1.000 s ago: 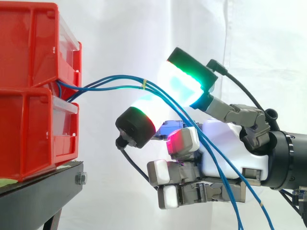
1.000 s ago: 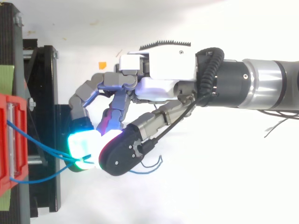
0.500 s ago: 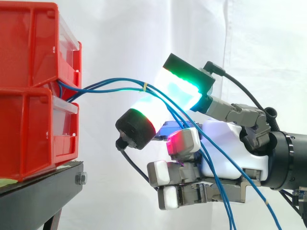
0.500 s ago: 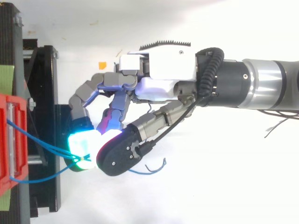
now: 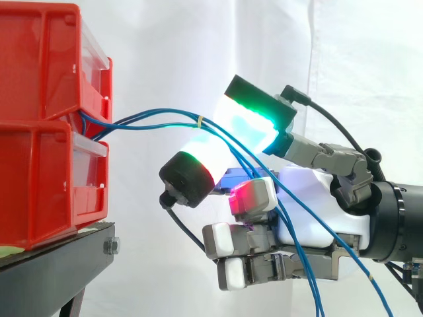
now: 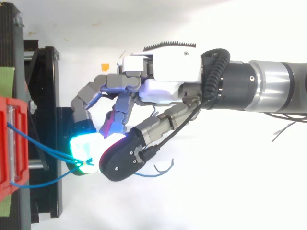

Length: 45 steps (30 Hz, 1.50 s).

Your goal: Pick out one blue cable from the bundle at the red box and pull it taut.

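Hand [image 5: 317,211] pinching cables [image 5: 185,116] near the box [image 5: 39,152].
I'm seeing thin blue strands fanning from a yellow band [image 5: 198,119], sagging past the palm.

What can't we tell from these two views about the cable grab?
- Cable count in the pinch: the hand's fingers are shut on the blue cables, but their pads cover the contact, top view.
- Cable roots: hidden behind the red bins' walls, side view.
- Trailing runs below the hand: cut off by the side view's bottom edge.
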Each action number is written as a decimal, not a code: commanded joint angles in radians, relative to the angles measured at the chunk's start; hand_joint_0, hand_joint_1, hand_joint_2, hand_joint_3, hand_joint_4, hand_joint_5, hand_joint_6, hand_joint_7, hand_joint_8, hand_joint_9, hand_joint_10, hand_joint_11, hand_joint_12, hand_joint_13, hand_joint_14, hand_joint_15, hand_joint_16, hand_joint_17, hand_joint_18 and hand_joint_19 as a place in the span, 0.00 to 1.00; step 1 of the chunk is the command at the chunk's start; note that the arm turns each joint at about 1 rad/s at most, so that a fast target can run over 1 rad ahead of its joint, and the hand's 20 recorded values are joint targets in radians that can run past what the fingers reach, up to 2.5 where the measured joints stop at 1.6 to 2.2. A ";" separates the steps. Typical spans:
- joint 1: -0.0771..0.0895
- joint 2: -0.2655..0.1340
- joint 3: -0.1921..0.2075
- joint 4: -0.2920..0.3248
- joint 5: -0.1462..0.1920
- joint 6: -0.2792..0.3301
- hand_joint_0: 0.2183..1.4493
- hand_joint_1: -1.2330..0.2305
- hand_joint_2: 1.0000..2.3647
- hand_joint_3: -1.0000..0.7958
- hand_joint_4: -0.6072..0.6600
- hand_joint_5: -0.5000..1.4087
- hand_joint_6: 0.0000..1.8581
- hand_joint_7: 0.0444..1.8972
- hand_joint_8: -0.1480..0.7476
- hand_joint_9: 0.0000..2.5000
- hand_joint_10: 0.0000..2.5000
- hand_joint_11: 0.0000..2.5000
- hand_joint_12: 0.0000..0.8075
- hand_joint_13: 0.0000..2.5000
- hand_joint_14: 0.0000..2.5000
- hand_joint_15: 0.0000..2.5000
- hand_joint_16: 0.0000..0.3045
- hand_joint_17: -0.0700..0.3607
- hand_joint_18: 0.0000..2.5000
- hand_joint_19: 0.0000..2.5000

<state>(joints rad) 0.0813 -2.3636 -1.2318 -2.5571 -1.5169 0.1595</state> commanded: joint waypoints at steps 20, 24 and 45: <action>0.000 0.001 0.002 0.005 0.003 -0.003 0.36 0.25 0.01 0.37 0.48 0.21 0.50 0.52 0.47 0.53 0.01 0.27 0.42 0.40 0.01 0.21 0.14 0.39 0.32 0.26; 0.000 0.000 0.002 0.005 0.003 -0.003 0.36 0.23 0.01 0.42 0.48 0.22 0.50 0.54 0.46 0.53 0.01 0.27 0.42 0.39 0.01 0.21 0.14 0.39 0.33 0.26; 0.002 0.000 0.002 0.005 0.004 -0.017 0.27 0.45 0.00 0.47 0.50 0.23 0.48 0.55 0.53 0.54 0.01 0.21 0.52 0.41 0.01 0.20 0.21 0.49 0.38 0.25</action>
<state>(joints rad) 0.0831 -2.3634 -1.2297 -2.5527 -1.5125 0.1429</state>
